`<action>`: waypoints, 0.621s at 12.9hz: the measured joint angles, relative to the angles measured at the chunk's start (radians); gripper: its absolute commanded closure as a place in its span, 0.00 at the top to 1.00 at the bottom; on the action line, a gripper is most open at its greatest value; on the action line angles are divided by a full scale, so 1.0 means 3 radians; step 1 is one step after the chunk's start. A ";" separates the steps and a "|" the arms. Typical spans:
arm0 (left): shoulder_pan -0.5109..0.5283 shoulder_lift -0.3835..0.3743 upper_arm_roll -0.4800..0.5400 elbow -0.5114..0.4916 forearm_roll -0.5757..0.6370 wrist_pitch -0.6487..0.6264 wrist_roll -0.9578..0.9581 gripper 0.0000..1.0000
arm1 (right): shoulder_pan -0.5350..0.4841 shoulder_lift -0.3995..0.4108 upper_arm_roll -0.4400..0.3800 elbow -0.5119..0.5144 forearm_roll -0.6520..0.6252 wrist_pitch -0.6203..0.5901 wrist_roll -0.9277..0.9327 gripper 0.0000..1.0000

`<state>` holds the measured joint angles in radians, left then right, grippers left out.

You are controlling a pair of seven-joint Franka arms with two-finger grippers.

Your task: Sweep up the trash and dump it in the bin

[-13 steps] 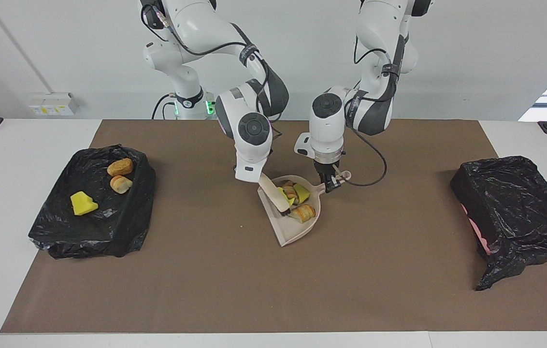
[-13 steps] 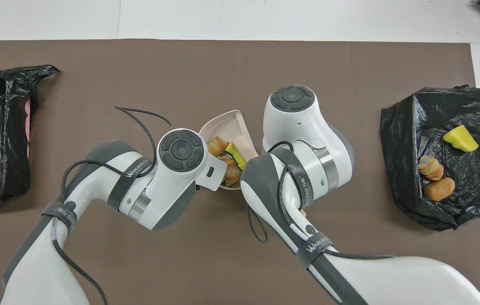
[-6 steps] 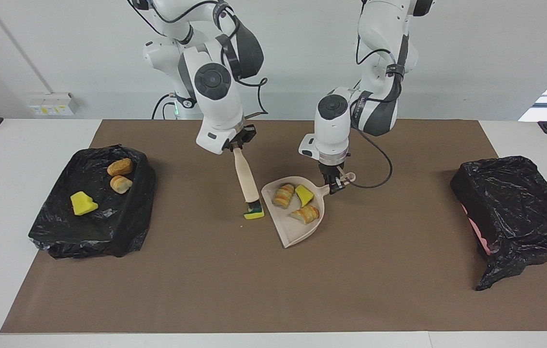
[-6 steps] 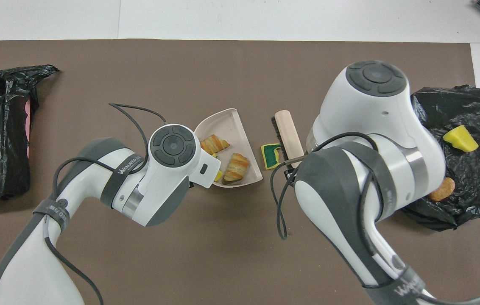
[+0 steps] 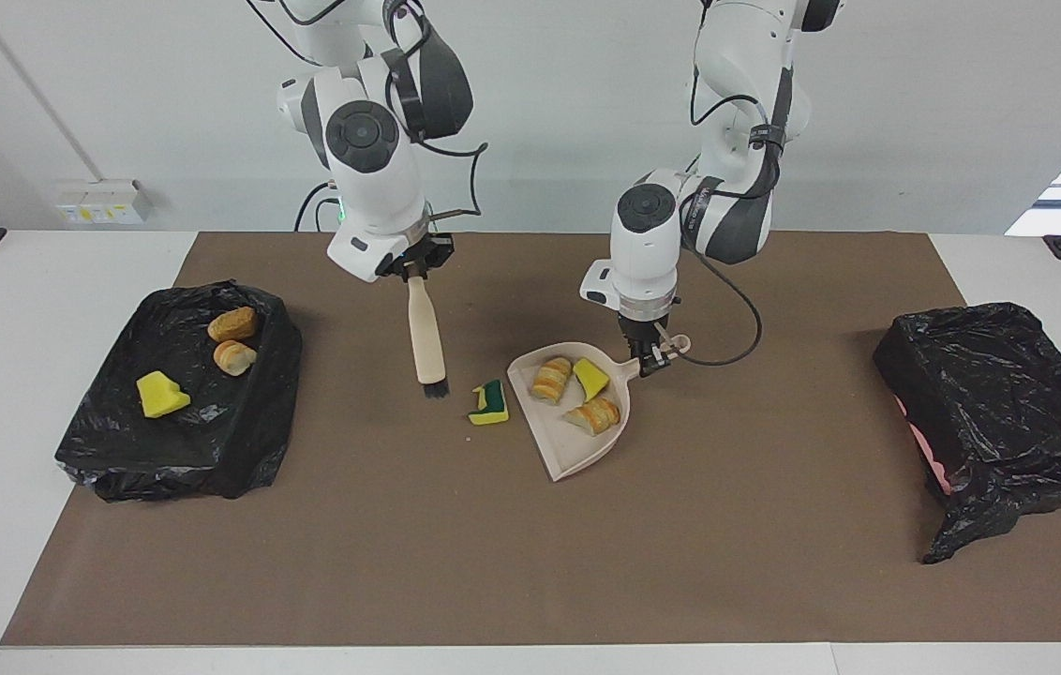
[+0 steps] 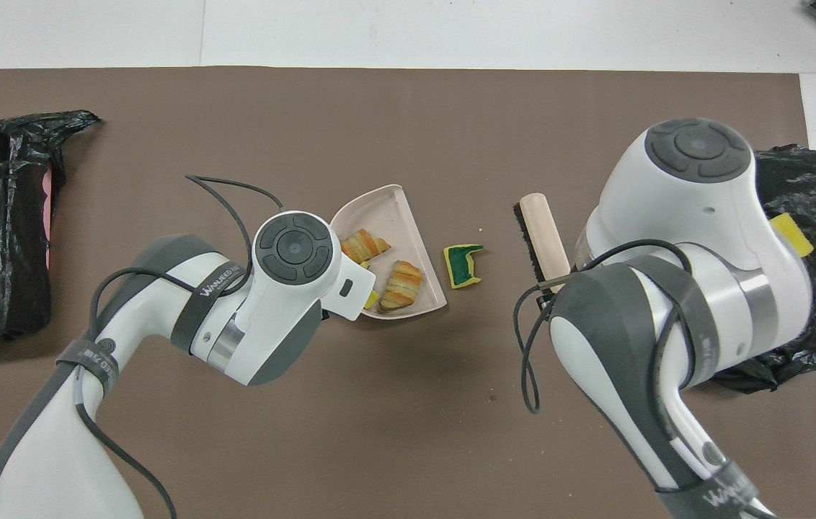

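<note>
Lifted clear of the dustpan (image 5: 577, 441), the brush (image 5: 425, 342) pinched in the right hand (image 5: 414, 265) now hangs toward the right arm's bin (image 5: 240, 450), leaving one sponge scrap (image 5: 490, 404) on the counter beside the pan, whose handle the left hand (image 5: 650, 359) pinches with three scraps (image 5: 577, 394) inside, so sweeping continues: next, brush it in.

Bare mat lies open between the right gripper's (image 5: 415, 272) hanging brush (image 5: 425, 339) and the sponge scrap (image 5: 489, 404), while the dustpan (image 5: 577, 448) blocks passage just past that scrap.
</note>
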<state>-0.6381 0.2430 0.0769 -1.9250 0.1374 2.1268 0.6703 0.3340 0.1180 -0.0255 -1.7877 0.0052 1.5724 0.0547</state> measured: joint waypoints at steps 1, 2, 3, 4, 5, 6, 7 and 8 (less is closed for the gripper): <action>-0.0001 -0.0003 -0.0002 -0.0004 0.0000 0.0000 0.0004 0.00 | -0.0004 0.0029 -0.0001 -0.0146 -0.0051 0.0125 -0.0049 0.00; -0.0009 -0.0012 -0.0006 -0.0018 0.0000 0.0000 0.0010 0.00 | 0.0007 0.0068 0.0005 -0.0256 -0.0070 0.0228 -0.0059 0.00; -0.0029 -0.0024 -0.0007 -0.0039 0.0000 0.0000 0.0012 0.00 | 0.0030 0.0111 0.0014 -0.0347 -0.0076 0.0327 -0.0059 0.00; -0.0045 -0.0038 -0.0015 -0.0061 0.0000 0.0000 0.0012 0.00 | 0.0081 0.0158 0.0019 -0.0431 -0.0073 0.0442 -0.0050 0.00; -0.0049 -0.0052 -0.0023 -0.0079 0.0000 0.0000 0.0012 0.00 | 0.0155 0.0213 0.0023 -0.0501 -0.0047 0.0560 0.0011 0.00; -0.0051 -0.0067 -0.0025 -0.0096 0.0000 0.0000 0.0012 0.00 | 0.0244 0.0276 0.0027 -0.0544 0.0036 0.0678 0.0117 0.00; -0.0052 -0.0077 -0.0026 -0.0110 0.0000 0.0000 0.0012 0.00 | 0.0337 0.0332 0.0032 -0.0559 0.0187 0.0794 0.0224 0.00; -0.0052 -0.0083 -0.0026 -0.0122 0.0000 0.0000 0.0012 0.00 | 0.0430 0.0370 0.0041 -0.0556 0.0380 0.0892 0.0323 0.00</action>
<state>-0.6537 0.2180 0.0691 -1.9615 0.1375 2.1267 0.6740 0.4630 0.2289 -0.0133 -1.9546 0.1192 1.8402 0.1516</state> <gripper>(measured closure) 0.683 0.744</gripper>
